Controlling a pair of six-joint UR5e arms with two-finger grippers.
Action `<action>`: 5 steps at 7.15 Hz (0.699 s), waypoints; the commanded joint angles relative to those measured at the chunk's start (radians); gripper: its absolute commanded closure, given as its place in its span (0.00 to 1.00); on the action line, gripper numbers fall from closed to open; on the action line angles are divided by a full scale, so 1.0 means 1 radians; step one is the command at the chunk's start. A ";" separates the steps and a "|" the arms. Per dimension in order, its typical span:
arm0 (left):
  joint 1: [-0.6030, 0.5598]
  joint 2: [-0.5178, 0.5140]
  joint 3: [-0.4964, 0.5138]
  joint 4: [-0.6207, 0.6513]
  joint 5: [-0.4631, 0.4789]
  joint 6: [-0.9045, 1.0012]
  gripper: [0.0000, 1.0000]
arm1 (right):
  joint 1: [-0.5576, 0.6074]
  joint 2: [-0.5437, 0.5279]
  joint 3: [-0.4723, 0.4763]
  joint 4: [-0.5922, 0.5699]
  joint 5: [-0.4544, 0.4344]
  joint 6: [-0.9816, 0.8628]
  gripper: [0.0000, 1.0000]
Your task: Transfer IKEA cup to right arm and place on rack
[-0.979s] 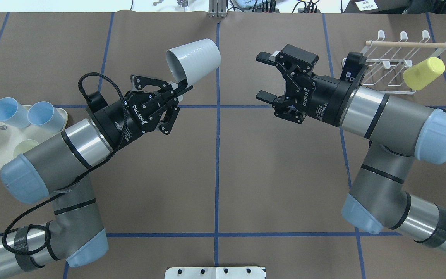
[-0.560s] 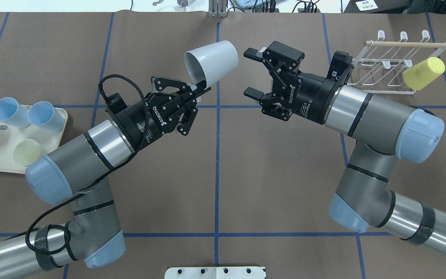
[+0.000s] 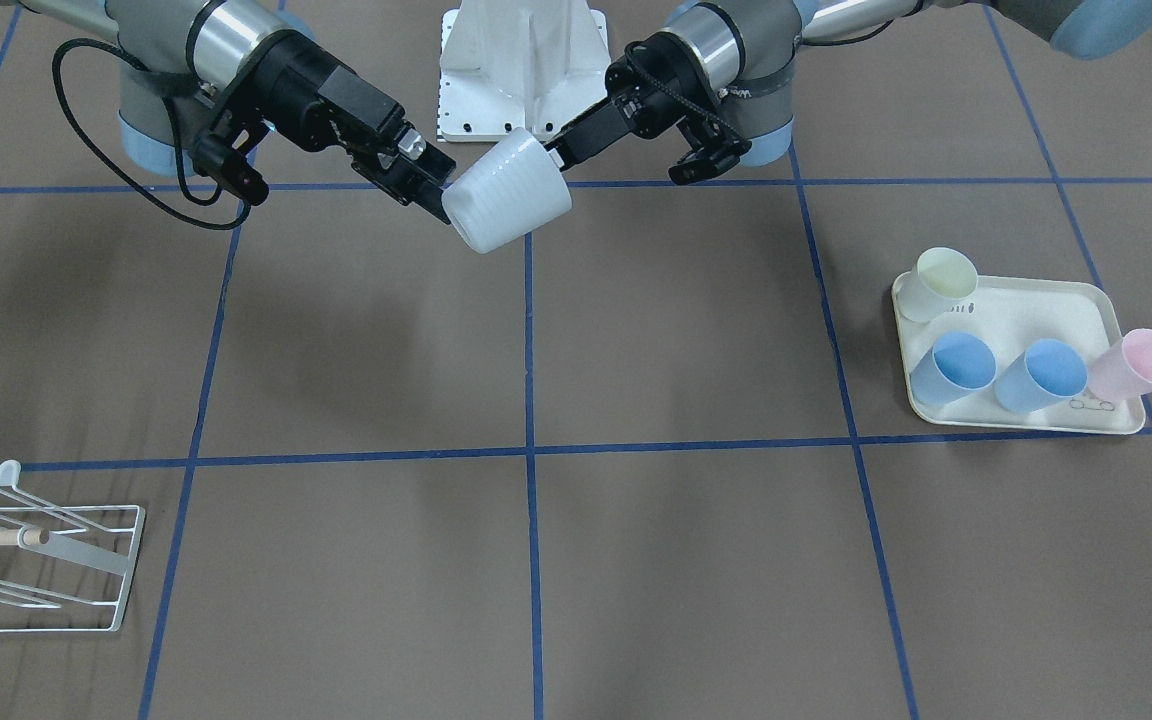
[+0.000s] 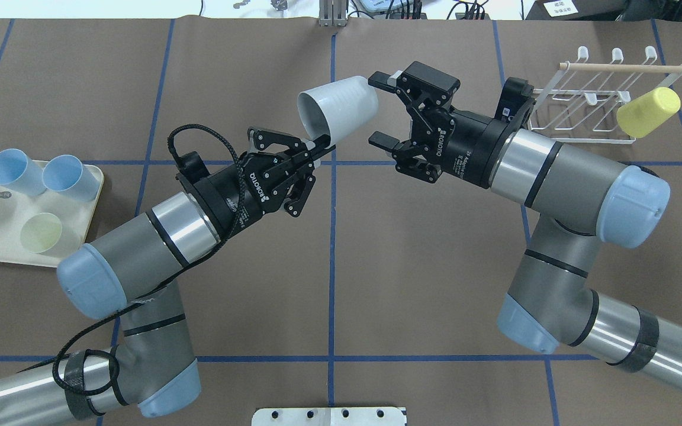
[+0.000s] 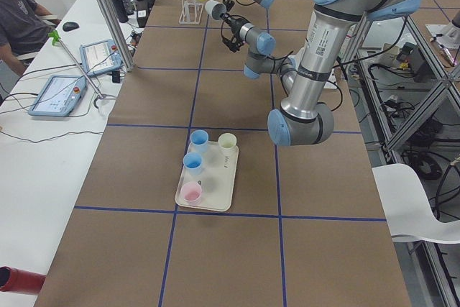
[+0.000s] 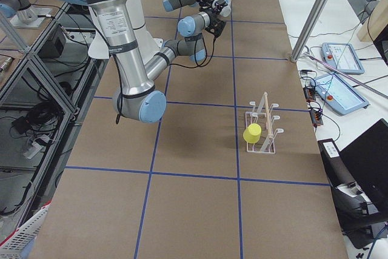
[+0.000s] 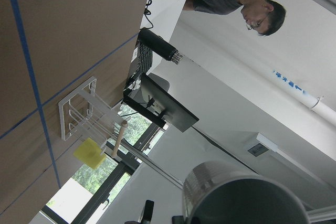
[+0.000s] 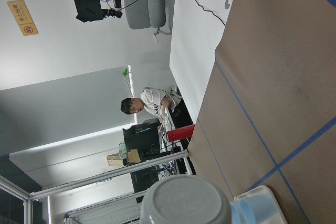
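left tool (image 4: 322, 142) pinching white cup (image 4: 338, 107) by rim, upper centre; right tool (image 4: 378, 109) hanging spread wide, cup base sitting right at its fingertips

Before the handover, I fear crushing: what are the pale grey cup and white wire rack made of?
The pale grey tapered cup: probably matte plastic, opaque, faintly ribbed. The white wire rack: seemingly coated metal, thin bent rods; its dowel looks bare wood.
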 commanded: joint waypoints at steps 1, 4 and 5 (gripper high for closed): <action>0.010 -0.011 0.001 0.004 0.001 0.003 1.00 | -0.004 0.000 -0.009 0.001 -0.004 -0.002 0.00; 0.062 -0.043 0.006 0.029 0.036 0.043 1.00 | -0.018 0.002 -0.015 0.001 -0.028 -0.002 0.00; 0.064 -0.043 0.006 0.029 0.038 0.044 1.00 | -0.026 0.004 -0.015 0.001 -0.042 -0.002 0.02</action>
